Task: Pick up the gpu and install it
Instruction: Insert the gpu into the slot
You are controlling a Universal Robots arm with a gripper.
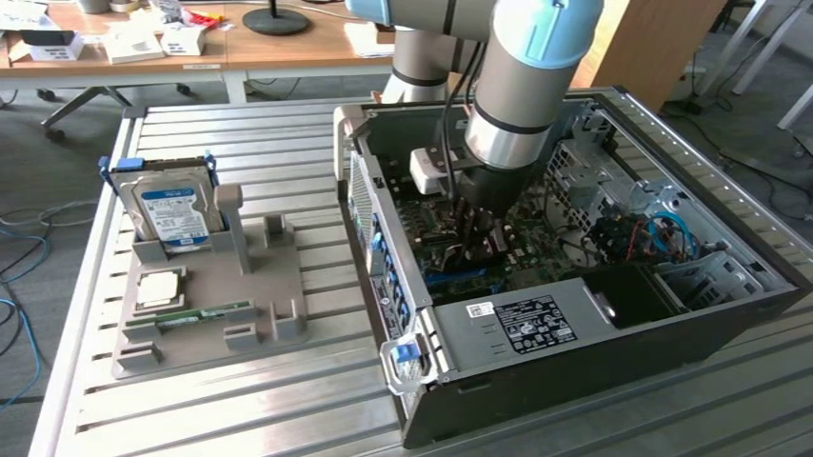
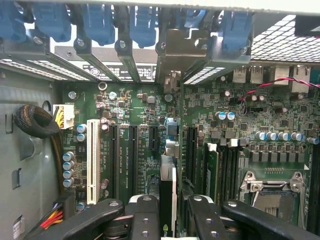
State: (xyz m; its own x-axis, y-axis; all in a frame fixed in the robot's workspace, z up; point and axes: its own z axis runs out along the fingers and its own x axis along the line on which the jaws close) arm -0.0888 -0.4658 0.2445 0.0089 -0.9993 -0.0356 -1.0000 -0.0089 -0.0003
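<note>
Wooden desks (image 1: 292, 48) behind; slatted table (image 1: 254, 409) holds case (image 1: 610, 362); tool (image 2: 171, 210) apparently grips gpu (image 2: 167, 182).

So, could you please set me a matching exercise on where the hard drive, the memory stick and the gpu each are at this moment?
Things:
1. hard drive
2. memory stick
3. gpu

Places:
A. on edge in the hand, over the motherboard
B. standing upright in the grey holder
C. lying lengthwise on the grey holder

Pairs: 1-B; 2-C; 3-A
</note>
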